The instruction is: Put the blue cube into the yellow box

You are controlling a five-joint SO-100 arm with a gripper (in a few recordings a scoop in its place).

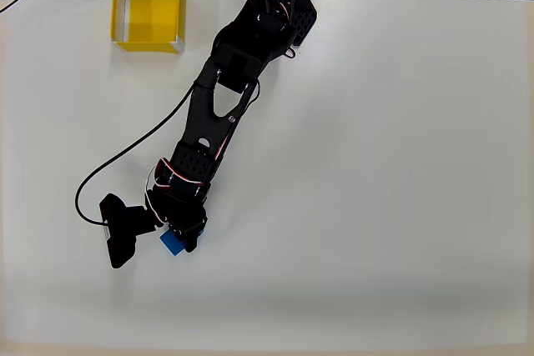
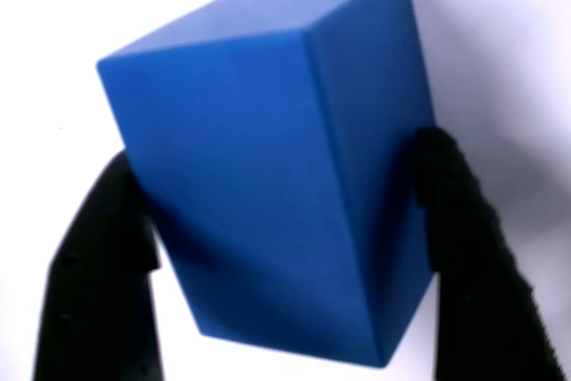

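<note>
In the overhead view, a thin black cable (image 1: 125, 156) is looped left of the black arm (image 1: 225, 114). The square, open-topped yellow box (image 1: 148, 14) is seen upper left. The small matte blue cube (image 2: 268, 176) sits between the black gripper (image 2: 285, 247) fingers, lower centre-left on the white table (image 1: 392, 164).

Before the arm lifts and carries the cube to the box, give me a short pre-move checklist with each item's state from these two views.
1. Blue cube sits between the gripper's fingers: ok, one black finger on each side in the wrist view.
2. Fingers pressed firmly on the cube: cannot tell, contact looks close but not certain.
3. Cube lifted off the table: cannot tell.
4. Yellow box open-topped and empty: ok, overhead view.
5. Path from cube to box free of obstacles: ok, aside from the arm's own cable.
</note>
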